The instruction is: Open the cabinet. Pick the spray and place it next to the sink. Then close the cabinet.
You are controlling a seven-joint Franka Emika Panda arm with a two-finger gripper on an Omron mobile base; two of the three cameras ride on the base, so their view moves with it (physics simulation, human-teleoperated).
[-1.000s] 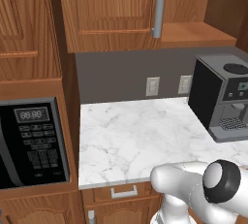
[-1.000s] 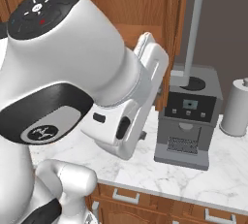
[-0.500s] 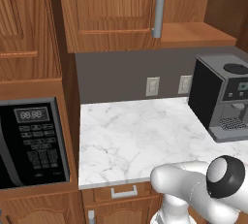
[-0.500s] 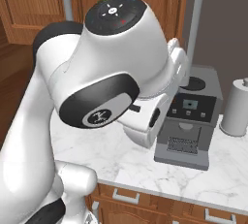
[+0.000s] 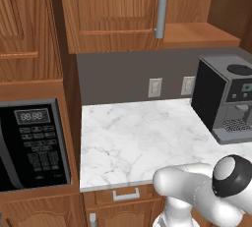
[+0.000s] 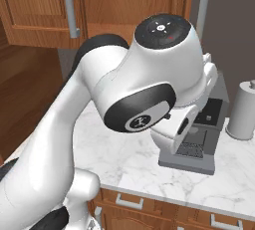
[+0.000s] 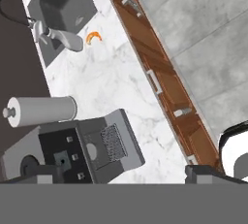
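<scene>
Cabinet (image 5: 118, 12) handle (image 5: 161, 5) runs vertically, high above table (image 5: 133, 142); end effector (image 7: 118, 174), fingers wide and empty, faces down at table.

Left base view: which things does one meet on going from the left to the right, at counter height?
microwave → bare marble counter → coffee machine

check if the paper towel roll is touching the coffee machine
Apart. The hand view shows a strip of white counter between the paper towel roll and the coffee machine; the right base view shows a gap too.
</scene>
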